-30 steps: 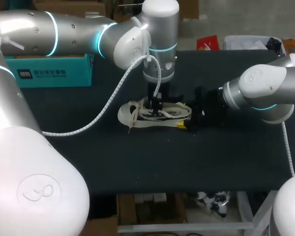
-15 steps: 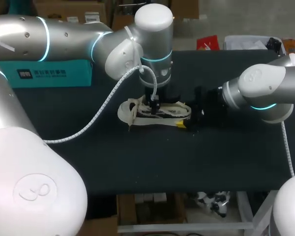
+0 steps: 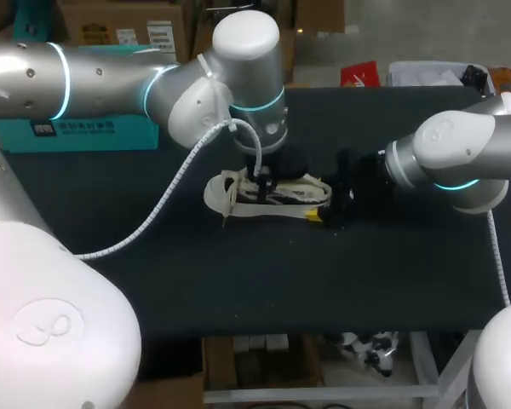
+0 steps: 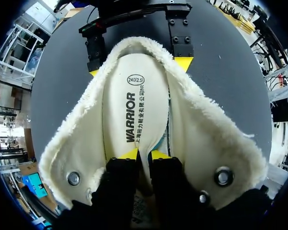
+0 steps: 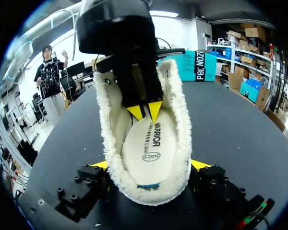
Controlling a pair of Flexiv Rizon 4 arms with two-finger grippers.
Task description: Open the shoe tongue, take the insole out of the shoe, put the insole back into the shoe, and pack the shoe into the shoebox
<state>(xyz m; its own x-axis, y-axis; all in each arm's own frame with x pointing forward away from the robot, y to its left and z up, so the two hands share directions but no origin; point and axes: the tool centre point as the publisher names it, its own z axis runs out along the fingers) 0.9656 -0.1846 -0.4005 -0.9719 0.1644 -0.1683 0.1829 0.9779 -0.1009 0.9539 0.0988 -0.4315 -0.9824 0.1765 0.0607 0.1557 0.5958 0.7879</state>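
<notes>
The shoe [image 3: 268, 194] lay on its sole near the middle of the dark surface [image 3: 238, 281], its fleece-lined collar spread wide. The left claw [image 4: 144, 154] reached down into the opening, its two yellow tips drawn almost together on the cream insole [image 4: 129, 105] inside the shoe. It seemed to pinch a thin ridge of the insole, though the grip was hard to confirm. The right claw [image 5: 151, 165] was clenched on the shoe's heel, one yellow tip pressed against each side. The teal shoebox [image 3: 94, 132] stood at the surface's far left edge, well apart from the shoe.
</notes>
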